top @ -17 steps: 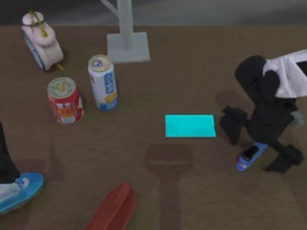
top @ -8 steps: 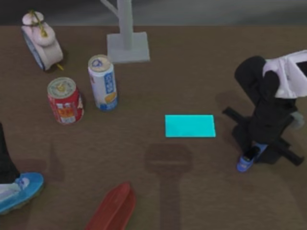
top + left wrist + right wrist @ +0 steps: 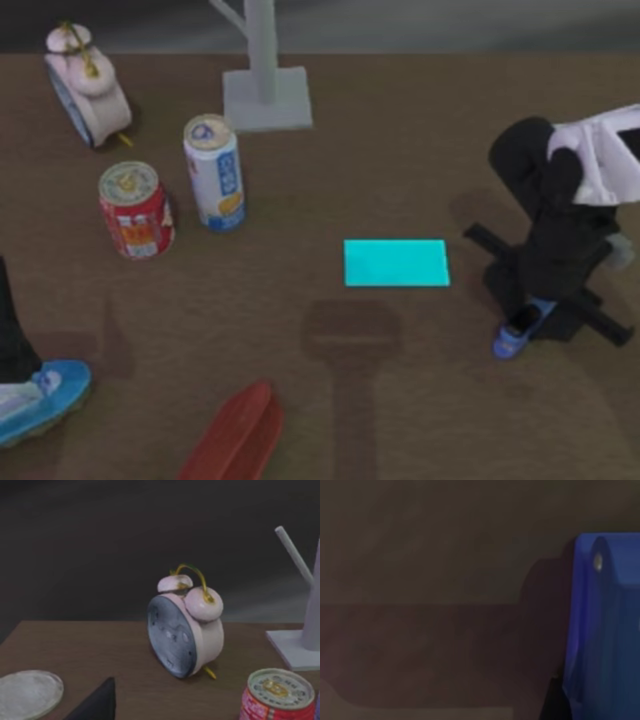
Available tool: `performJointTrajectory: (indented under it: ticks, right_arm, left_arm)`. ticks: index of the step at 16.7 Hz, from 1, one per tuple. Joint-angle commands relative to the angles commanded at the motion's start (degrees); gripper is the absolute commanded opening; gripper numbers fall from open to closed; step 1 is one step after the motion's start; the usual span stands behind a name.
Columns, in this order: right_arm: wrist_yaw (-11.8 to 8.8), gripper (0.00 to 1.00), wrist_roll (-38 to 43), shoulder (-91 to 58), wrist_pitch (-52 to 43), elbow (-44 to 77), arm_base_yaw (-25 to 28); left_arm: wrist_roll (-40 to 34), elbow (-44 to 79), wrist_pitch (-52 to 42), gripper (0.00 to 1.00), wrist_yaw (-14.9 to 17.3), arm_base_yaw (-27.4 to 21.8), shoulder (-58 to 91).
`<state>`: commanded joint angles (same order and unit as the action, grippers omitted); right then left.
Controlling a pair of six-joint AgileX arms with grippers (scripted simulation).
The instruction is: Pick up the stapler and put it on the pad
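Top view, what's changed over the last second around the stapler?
The right claw has come down over the stapler, its fingers drawing in from a wide spread until they flank it. The stapler barely shifted and is not yet lifted. The pad, the cans and the parked left arm stayed put.

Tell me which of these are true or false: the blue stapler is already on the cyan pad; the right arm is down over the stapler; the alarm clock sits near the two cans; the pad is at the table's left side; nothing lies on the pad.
1. The stapler is already on the pad. False: it lies on the table, to the pad's right.
2. The right gripper is down over the stapler. True.
3. The alarm clock sits near the red can and the white can. True.
4. The pad is at the table's left side. False: it lies right of centre.
5. Nothing lies on the pad. True.
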<state>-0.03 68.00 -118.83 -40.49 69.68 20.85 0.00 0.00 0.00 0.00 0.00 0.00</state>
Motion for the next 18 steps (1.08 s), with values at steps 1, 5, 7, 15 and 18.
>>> performJointTrajectory:
  ticks: [1, 5, 7, 15, 18]
  right_arm:
    - [0.0, 0.0, 0.0, 0.0, 0.0, 0.0, 0.0]
    - [0.16, 0.0, 0.08, 1.1, -2.69, 1.55, -0.17]
    - [0.14, 0.0, 0.25, 2.89, -7.04, 4.01, -0.21]
    - [0.1, 0.0, -0.45, 9.42, -21.13, 11.47, 0.33]
    - [0.09, 0.0, -0.36, 9.22, -20.96, 11.33, 0.07]
  left_arm:
    - [0.0, 0.0, 0.0, 1.0, 0.0, 0.0, 0.0]
    - [0.0, 0.0, 0.0, 1.0, 0.0, 0.0, 0.0]
    - [0.0, 0.0, 0.0, 1.0, 0.0, 0.0, 0.0]
    - [0.0, 0.0, 0.0, 1.0, 0.0, 0.0, 0.0]
    - [0.0, 0.0, 0.0, 1.0, 0.0, 0.0, 0.0]
